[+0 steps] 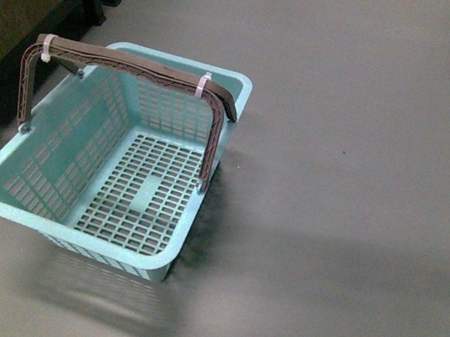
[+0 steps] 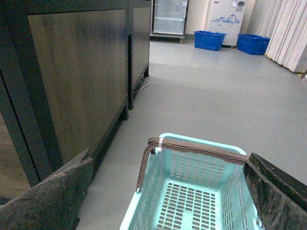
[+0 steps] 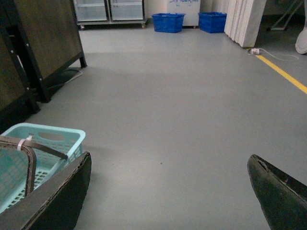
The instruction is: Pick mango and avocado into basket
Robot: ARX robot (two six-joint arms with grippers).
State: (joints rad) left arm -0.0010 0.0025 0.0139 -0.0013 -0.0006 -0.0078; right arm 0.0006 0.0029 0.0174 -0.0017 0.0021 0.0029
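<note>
Basket [image 1: 67, 145]: light teal plastic with slotted walls and bottom. It stands upright on the grey floor [image 1: 362, 155], just beside a dark wood cabinet [image 2: 76, 72].
Handles [image 1: 138, 67]: brown, raised together across the basket and bound with white zip ties [image 1: 203, 85].
Left gripper [image 2: 168, 155]: short of the basket, jaws wide apart.
Right gripper [image 3: 169, 157]: over the floor beside the basket, jaws wide apart.
Blue crates [image 3: 168, 22]: two, well apart from the basket, at the far wall.
Yellow line [image 3: 283, 74]: on the floor.
</note>
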